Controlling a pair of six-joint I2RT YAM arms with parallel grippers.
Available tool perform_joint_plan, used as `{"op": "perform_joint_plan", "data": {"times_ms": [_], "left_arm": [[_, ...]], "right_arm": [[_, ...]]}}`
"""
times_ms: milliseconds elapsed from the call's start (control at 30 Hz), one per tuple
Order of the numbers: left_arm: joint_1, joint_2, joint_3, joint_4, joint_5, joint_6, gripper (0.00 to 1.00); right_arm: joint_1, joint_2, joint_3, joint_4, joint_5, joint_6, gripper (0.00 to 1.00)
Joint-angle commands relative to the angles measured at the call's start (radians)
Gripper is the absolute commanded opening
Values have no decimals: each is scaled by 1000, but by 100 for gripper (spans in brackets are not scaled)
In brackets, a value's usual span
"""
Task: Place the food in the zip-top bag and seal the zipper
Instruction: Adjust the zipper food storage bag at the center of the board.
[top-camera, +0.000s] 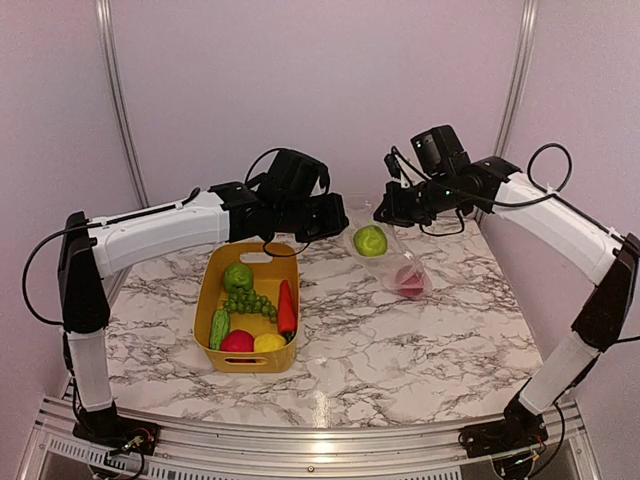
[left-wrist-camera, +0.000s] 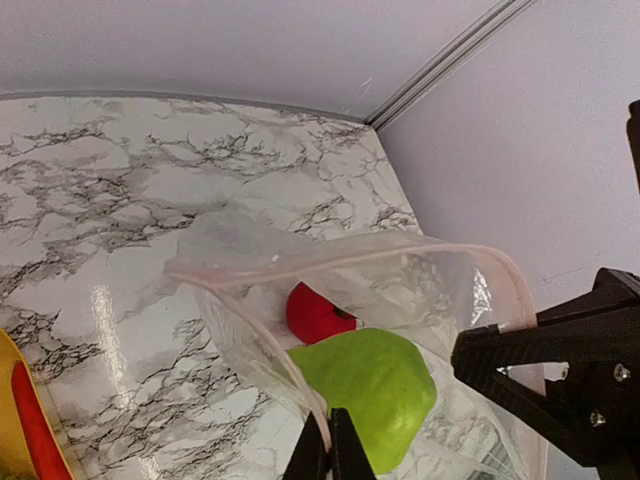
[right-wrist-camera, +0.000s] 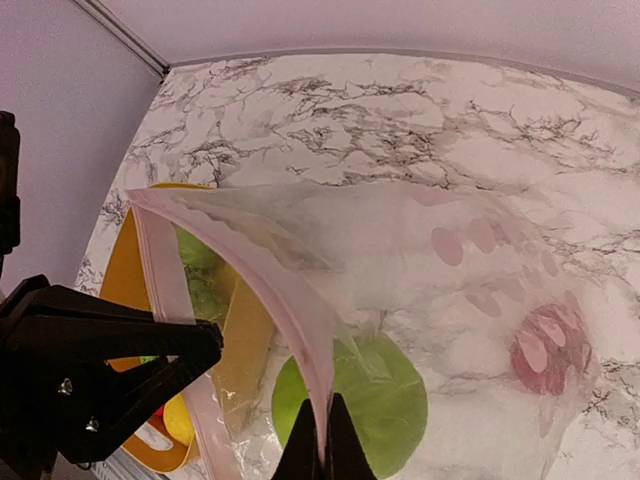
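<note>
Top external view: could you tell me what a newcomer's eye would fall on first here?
The clear zip-top bag stands out, held up at far centre by the left gripper and right gripper, a green fruit and red fruit inside. Then the yellow tub at left, holding more food.

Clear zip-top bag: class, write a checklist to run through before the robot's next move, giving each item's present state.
1. Left gripper shut on the clear plastic zip-top bag's rim: ok.
2. Right gripper shut on the opposite rim: ok.
3. Pinkish zipper strip unsealed, mouth open for loading: ok.
4. Green toy fruit and red toy fruit inside the bag: ok.
5. All food bagged: not ok; toy foods lie in the yellow plastic tub.
</note>
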Motion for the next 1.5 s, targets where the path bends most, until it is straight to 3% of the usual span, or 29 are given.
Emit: {"op": "perform_joint_plan", "data": {"times_ms": [0,133,333,533,600,700,733,767,933,1133,1200,1333,1467], "left_arm": [[-6,-41,161,-6,-16,41,0],[3,-37,98,-11,-41,7,0],[8,30,108,39,61,-23,0],[10,111,298,85,136,40,0],[11,117,317,84,137,52,15],[10,89,272,68,120,85,52],[10,68,237,68,109,94,87],[9,40,195,67,92,94,98],[11,-146,-90,76,65,139,99],[9,-365,-421,40,-41,237,99],[9,-429,-473,-3,-120,240,99],[21,-518,-537,-163,-435,148,99],[65,-503,-558,-236,-421,246,99]], "right_arm": [[-28,14,194,-154,246,-70,0],[-82,-25,182,-160,261,-74,0],[-122,-54,145,-136,229,-102,0],[-144,-35,274,-139,263,-132,0],[-144,-34,299,-128,255,-135,0],[-143,-42,261,-101,230,-130,0],[-143,-47,230,-90,218,-125,0],[-143,-52,191,-77,198,-120,0],[-138,-107,-37,34,109,-61,0],[-105,-105,-170,111,48,-24,0],[-83,-91,-172,116,39,-22,0],[-53,-63,-163,128,31,-24,0],[-39,-30,-146,138,2,-18,0]]}}
